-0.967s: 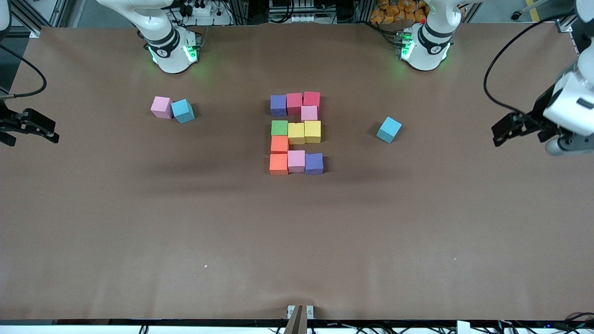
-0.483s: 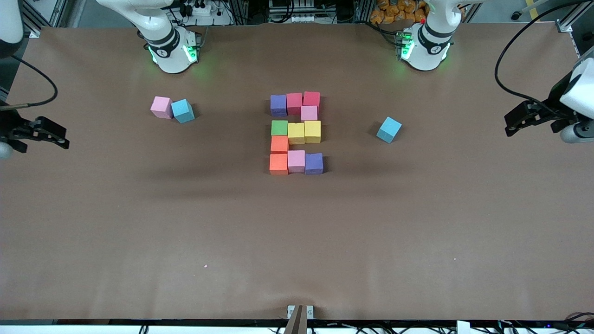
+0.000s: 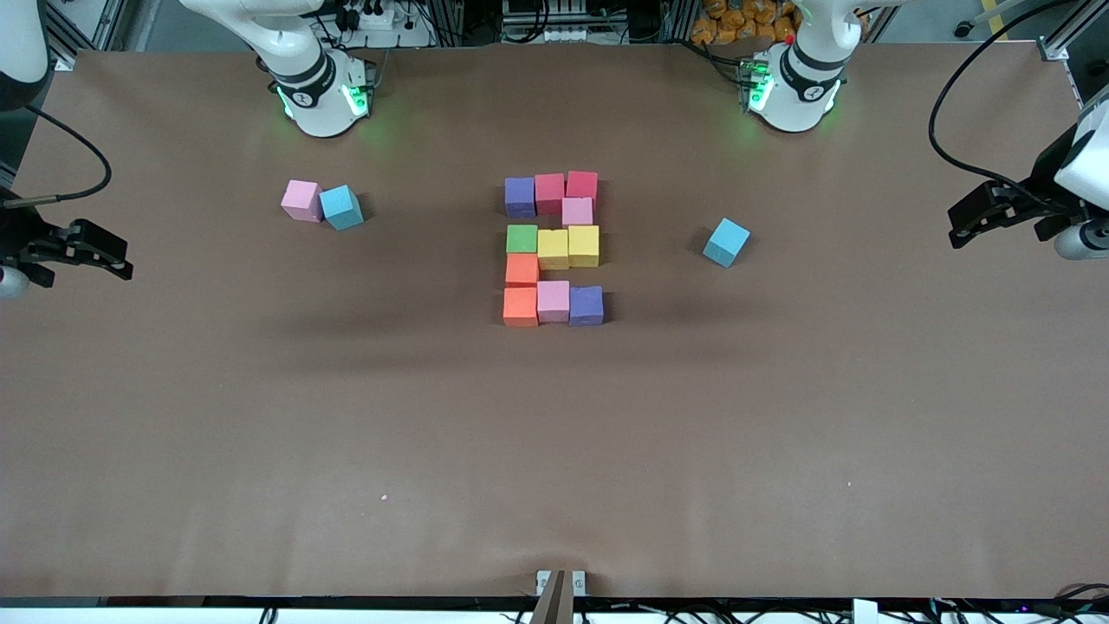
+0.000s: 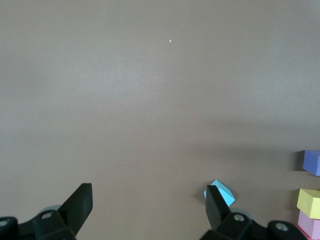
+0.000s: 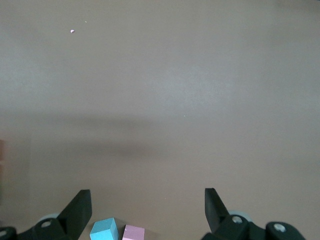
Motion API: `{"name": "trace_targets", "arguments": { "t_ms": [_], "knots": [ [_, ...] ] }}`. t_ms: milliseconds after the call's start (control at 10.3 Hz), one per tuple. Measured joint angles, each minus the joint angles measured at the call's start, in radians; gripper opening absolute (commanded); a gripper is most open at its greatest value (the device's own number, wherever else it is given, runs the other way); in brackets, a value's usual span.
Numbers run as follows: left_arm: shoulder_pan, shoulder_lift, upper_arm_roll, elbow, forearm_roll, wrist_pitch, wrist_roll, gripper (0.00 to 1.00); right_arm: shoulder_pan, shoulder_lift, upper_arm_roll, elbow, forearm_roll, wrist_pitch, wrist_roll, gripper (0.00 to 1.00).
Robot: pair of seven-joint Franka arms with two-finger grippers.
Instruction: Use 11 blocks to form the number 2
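Observation:
The number 2 point(image 3: 553, 249) stands in the middle of the table, three cubes wide and five tall. Its blocks are purple point(image 3: 520, 197), two red point(image 3: 549, 192), pink point(image 3: 577, 211), green point(image 3: 522, 238), two yellow point(image 3: 584, 245), two orange point(image 3: 520, 306), pink point(image 3: 553, 301) and purple point(image 3: 586, 305). My left gripper point(image 3: 955, 227) is open and empty over bare table at the left arm's end; it also shows in the left wrist view point(image 4: 149, 200). My right gripper point(image 3: 121, 260) is open and empty over the right arm's end; it also shows in the right wrist view point(image 5: 147, 205).
A loose pink cube point(image 3: 301, 200) touches a light-blue cube point(image 3: 341, 207) toward the right arm's end; both show in the right wrist view point(image 5: 133, 233) point(image 5: 104, 230). Another light-blue cube point(image 3: 726, 242) lies alone toward the left arm's end, also in the left wrist view point(image 4: 220, 192).
The left gripper has drifted a little toward its end of the table. The right gripper has shifted slightly toward the middle. No cube has moved.

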Motion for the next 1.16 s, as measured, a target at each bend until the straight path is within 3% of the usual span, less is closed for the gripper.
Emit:
{"name": "trace_targets", "arguments": {
  "t_ms": [1160],
  "knots": [
    [0.008,-0.029,0.001,-0.006,-0.066,-0.062,0.001,1.00,0.000,0.000,0.000,0.001,0.000,0.008,0.000,1.00]
  ]
}}
